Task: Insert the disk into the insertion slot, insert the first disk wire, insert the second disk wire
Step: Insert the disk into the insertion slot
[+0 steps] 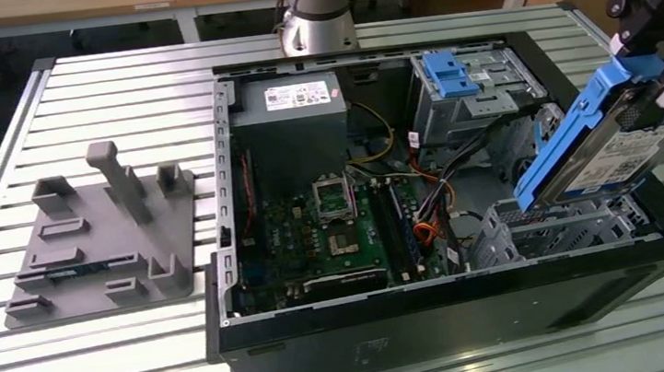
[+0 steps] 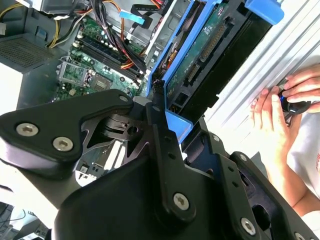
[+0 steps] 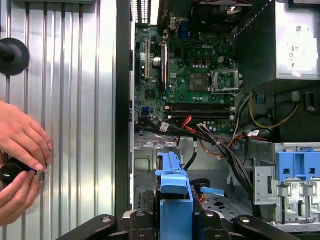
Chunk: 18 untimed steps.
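Note:
The disk (image 1: 611, 159), a silver drive with a white label in a bright blue carrier, hangs tilted over the right end of the open computer case. My gripper (image 1: 658, 91) is shut on its upper end. The disk's lower edge is just above the insertion slot (image 1: 559, 229), a low silver perforated cage, and the disk is not inside it. In the second wrist view the disk's green circuit-board side (image 2: 210, 42) shows beyond my black fingers (image 2: 159, 112). The first wrist view looks along the blue carrier (image 3: 175, 197). Loose black, red and orange cables (image 1: 433, 205) lie beside the cage; I cannot tell which are the disk wires.
A taller grey cage with a blue latch (image 1: 460, 80) stands behind the slot, and a grey box with a white label (image 1: 298, 97) sits at the case's back. A grey fixture plate (image 1: 103, 238) lies on the slatted table at the exterior view's left. A person's hands (image 3: 20, 150) rest beside the case.

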### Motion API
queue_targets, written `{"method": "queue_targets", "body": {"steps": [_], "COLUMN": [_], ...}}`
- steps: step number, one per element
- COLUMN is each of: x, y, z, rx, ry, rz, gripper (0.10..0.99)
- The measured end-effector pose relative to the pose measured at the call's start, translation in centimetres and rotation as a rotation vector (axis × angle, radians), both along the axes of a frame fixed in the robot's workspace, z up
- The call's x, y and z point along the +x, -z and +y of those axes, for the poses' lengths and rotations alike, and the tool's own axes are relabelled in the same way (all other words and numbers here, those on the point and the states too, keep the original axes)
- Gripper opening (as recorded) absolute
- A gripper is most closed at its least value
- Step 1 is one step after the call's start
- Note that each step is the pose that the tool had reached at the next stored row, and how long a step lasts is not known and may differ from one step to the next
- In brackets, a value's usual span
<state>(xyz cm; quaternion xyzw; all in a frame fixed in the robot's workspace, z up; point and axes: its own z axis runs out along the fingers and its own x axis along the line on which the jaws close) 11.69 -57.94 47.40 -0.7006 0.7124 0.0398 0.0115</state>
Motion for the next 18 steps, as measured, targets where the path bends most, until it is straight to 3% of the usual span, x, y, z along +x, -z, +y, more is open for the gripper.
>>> {"method": "queue_targets", "body": {"steps": [9, 18], "x": [0.03, 0.03], "y": [0.72, 1.21], "z": [0.01, 0.61], "rx": [0.0, 0.0], "ry": [-0.001, -0.01], "rz": [-0.0001, 0.0], "gripper": [0.365, 0.365]}}
